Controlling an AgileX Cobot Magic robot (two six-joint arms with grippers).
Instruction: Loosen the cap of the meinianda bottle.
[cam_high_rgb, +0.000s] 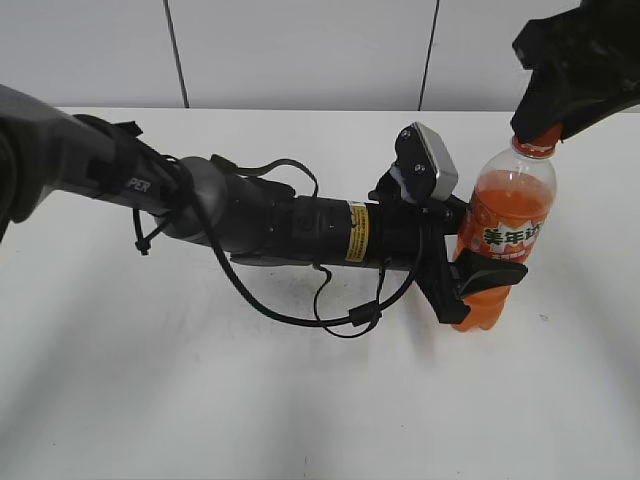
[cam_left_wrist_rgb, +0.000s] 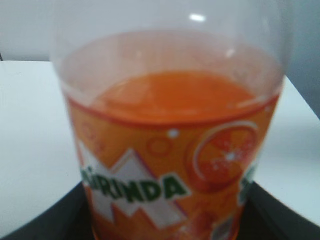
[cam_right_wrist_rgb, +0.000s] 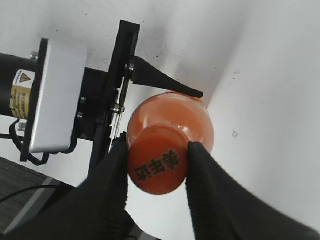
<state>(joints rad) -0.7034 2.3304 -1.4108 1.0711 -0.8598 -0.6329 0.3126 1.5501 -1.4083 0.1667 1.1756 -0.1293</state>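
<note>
The meinianda bottle (cam_high_rgb: 505, 235) stands upright on the white table, mostly full of orange soda, with an orange-and-white label. My left gripper (cam_high_rgb: 490, 275) reaches in from the left and is shut on the bottle's lower body. In the left wrist view the bottle (cam_left_wrist_rgb: 170, 150) fills the frame between the dark fingers (cam_left_wrist_rgb: 45, 220). My right gripper (cam_high_rgb: 540, 125) comes down from the upper right onto the orange cap (cam_high_rgb: 538, 142). Seen from above, the cap (cam_right_wrist_rgb: 157, 167) sits between the two black ribbed fingers (cam_right_wrist_rgb: 107, 185), and both touch its sides. The left gripper's finger (cam_right_wrist_rgb: 165, 82) curves round the bottle below.
The white table (cam_high_rgb: 200, 400) spreads out to the left and front. The left arm (cam_high_rgb: 250, 215) lies low across the middle of it with a looping black cable (cam_high_rgb: 330, 322). A pale wall stands behind the table's far edge.
</note>
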